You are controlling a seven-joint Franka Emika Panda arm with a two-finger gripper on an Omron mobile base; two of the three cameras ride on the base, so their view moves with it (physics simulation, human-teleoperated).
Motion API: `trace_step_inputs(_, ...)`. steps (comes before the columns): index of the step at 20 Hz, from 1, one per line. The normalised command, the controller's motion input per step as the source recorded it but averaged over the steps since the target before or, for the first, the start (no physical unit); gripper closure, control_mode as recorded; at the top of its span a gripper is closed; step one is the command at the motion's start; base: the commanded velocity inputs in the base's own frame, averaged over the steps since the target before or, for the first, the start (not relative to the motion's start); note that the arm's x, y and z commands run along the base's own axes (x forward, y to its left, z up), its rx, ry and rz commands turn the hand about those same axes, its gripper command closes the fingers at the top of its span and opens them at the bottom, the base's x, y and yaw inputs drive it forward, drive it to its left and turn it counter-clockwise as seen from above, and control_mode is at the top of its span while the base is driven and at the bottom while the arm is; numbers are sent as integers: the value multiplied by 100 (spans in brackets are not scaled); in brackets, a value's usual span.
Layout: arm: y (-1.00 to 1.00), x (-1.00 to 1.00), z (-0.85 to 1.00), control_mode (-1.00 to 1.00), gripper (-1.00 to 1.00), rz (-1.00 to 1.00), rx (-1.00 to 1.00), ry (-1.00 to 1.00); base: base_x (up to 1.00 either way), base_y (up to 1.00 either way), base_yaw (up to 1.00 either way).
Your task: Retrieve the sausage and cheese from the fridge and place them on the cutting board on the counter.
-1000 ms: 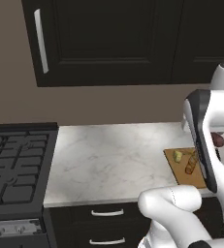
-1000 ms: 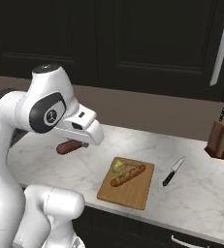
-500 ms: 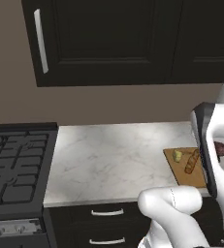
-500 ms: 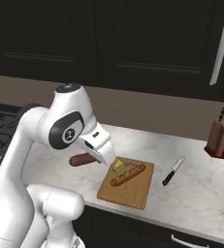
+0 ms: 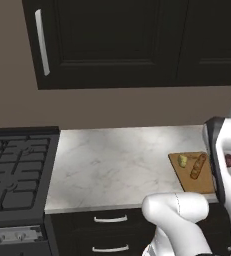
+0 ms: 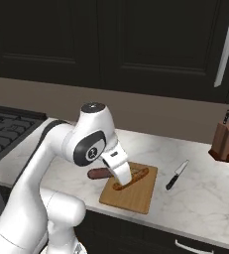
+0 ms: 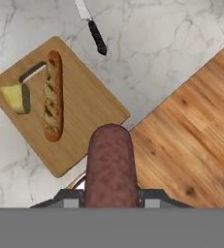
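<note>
Hand view: end effector [image 7: 110,196] (gripping sausage [image 7: 110,164]) above cutting board [image 7: 79,121]

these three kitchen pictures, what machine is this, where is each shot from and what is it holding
It is a white robot arm on a drivable base, in a rendered kitchen. Two pictures come from cameras on the base, behind the arm to its left and right. The third looks along its pincer. The pincer holds a dark reddish-brown sausage above the white marble counter. On that counter lies a light-brown wooden cutting board carrying a pale yellow cheese chunk and a longer orange-tan speckled stick. A black-handled knife and a wooden knife block sit nearby.
</note>
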Motion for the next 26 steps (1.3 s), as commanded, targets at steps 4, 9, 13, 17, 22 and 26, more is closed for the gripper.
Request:
trace_step_inputs(4, -34, 56, -52, -100, 100, 0, 0, 0, 0, 0, 0)
trace_step_inputs(9, -49, 32, -60, -100, 100, 2, 0, 0, 0, 0, 0)
trace_step_inputs(13, -36, 41, -66, -100, 100, 1, 0, 0, 0, 0, 0)
trace_step_inputs(17, 0, 21, -54, -100, 100, 0, 0, 0, 0, 0, 0)
trace_step_inputs(22, 9, 11, -53, -100, 100, 1, 0, 0, 0, 0, 0)
trace_step_inputs(26, 23, 1, -43, -100, 100, 2, -1, 0, 0, 0, 0)
